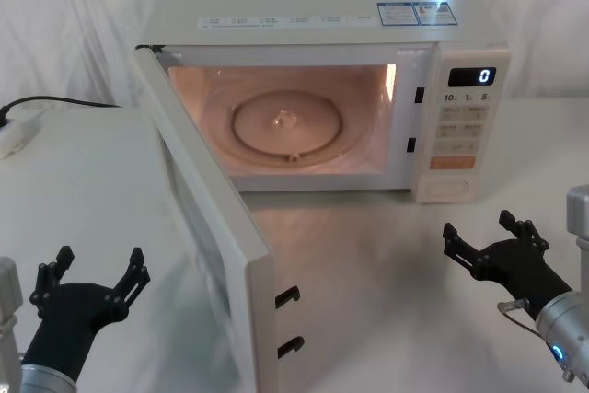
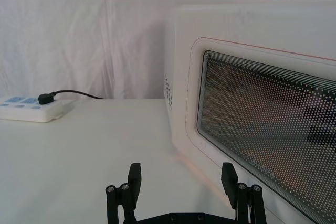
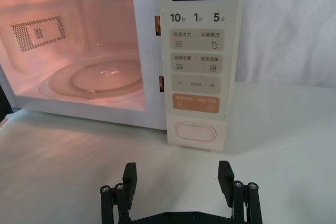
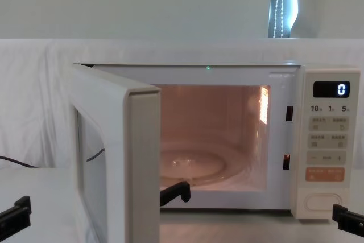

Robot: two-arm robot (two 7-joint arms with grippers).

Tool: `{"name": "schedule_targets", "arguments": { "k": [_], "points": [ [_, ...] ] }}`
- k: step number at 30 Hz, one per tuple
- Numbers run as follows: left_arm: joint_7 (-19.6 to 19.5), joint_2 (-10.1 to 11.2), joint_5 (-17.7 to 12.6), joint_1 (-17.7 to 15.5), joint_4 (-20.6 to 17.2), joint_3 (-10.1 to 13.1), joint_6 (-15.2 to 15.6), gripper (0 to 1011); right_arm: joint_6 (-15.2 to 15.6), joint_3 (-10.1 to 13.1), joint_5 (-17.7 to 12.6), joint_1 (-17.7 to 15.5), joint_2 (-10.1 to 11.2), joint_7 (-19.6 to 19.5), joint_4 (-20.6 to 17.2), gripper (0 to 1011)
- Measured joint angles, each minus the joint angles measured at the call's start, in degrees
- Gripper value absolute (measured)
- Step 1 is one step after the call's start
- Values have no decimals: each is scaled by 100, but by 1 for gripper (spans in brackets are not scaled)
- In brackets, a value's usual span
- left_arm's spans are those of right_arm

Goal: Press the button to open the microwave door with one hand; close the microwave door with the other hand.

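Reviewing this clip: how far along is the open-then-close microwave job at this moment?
Opening looks done: the cream-white microwave door with its dark glass window stands swung wide, cavity lit. The right pincer hangs open, short of the cream pill-shaped button. Nothing is in hand: the left pincer, open, sits on the door's outer side, not touching. Left: pushing the door shut.

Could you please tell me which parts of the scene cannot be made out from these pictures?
- Small print on the keys above the button: too small to read in the head and chest views.
- Outer face of the microwave door: turned edge-on in the head view; cut off by the edge in the left wrist view.
- Left end effector and right end effector: mostly cut off by the chest view's side edges.
- Label on top of the microwave: too small.
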State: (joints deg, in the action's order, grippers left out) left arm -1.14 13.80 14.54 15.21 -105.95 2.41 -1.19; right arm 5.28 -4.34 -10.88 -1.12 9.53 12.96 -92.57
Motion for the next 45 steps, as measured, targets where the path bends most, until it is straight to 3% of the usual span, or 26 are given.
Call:
{"name": "schedule_targets", "arguments": {
  "k": [42,45],
  "points": [
    [0,0,0,0,0,0,0,1001,0,0,-1,0,0,0,0,1002],
    [0,0,0,0,0,0,0,961,0,0,-1,0,0,0,0,1002]
  ]
}}
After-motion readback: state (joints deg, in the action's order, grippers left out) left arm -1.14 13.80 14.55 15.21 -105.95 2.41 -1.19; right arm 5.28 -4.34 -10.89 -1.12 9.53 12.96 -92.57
